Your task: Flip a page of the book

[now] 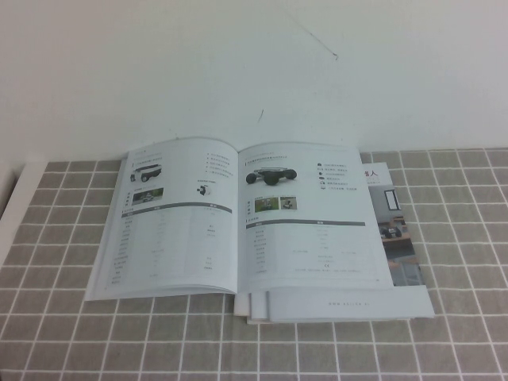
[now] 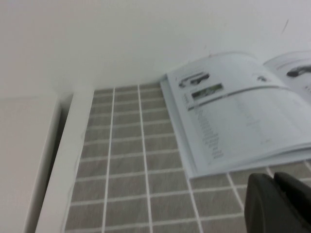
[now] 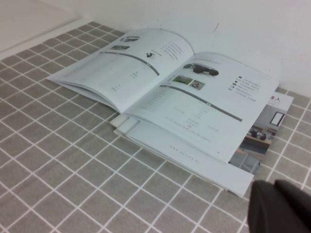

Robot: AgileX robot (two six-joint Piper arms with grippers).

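**Page turn: finished, both arms clear of the book**

Nearest to me, neither arm appears in the high view. The left gripper shows only as a dark edge in its own wrist view, held back on the left, near side of the book; it is closed. The right gripper shows the same way, on the right, near side, likewise closed.

On the tiled table, the book lies open and flat, spine running near to far. It rests on a second booklet that protrudes at its right edge, with loose white sheets projecting at the near edge.

The page, carrying two small chassis pictures and a grey-barred table, is the left leaf, lying flat. The right leaf shows a single black car.

Judgement: the page turn is over.
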